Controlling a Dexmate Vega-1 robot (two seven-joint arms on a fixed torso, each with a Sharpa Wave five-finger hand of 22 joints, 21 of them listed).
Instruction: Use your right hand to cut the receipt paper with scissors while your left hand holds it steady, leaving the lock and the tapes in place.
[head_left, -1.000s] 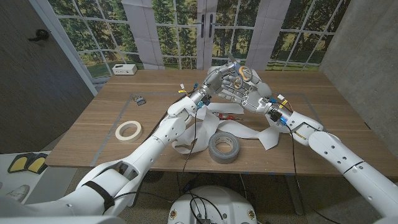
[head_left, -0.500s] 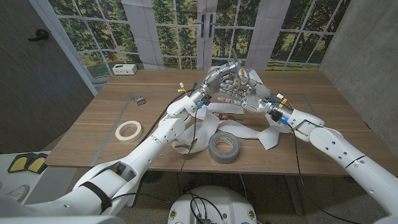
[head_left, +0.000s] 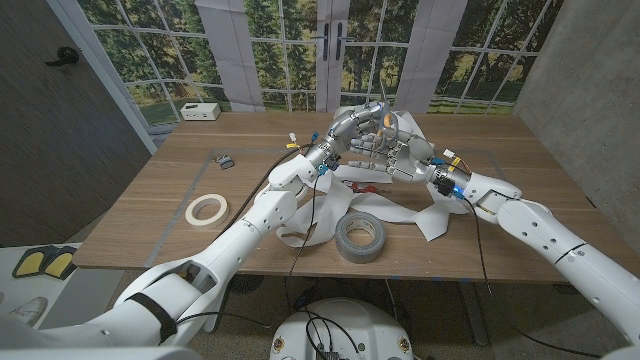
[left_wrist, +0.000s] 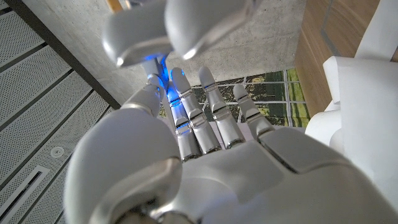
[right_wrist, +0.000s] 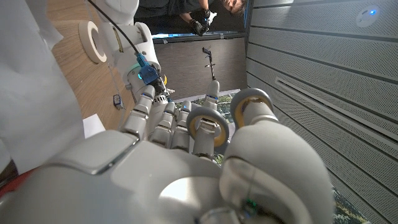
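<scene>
**Both hands raised together over the paper, scissors in my right hand**

From the head camera I see my two hands meeting above the far middle of the table (head_left: 140, 215). My right hand (head_left: 400, 150) holds the scissors (head_left: 384, 117); in the right wrist camera its fingers (right_wrist: 208, 127) pass through the two ring handles, and the blades point up, toward 12 o'clock. I cannot tell if the blades are apart or together. My left hand (head_left: 350, 130) is just beside the right one, at its 9 o'clock, with fingers curled, but I cannot tell if it really pinches the scissors or only touches them.

The receipt paper (head_left: 395, 212) lies in long white loops on the table under both hands and runs toward the near edge. The grey tape roll (head_left: 359, 236) stands on this paper, at 6 o'clock from the hands. The white tape roll (head_left: 206, 209) lies well apart at 8 o'clock. The small lock (head_left: 223, 160) is at 9 o'clock. A white box (head_left: 200, 111) sits at the far left edge.
</scene>
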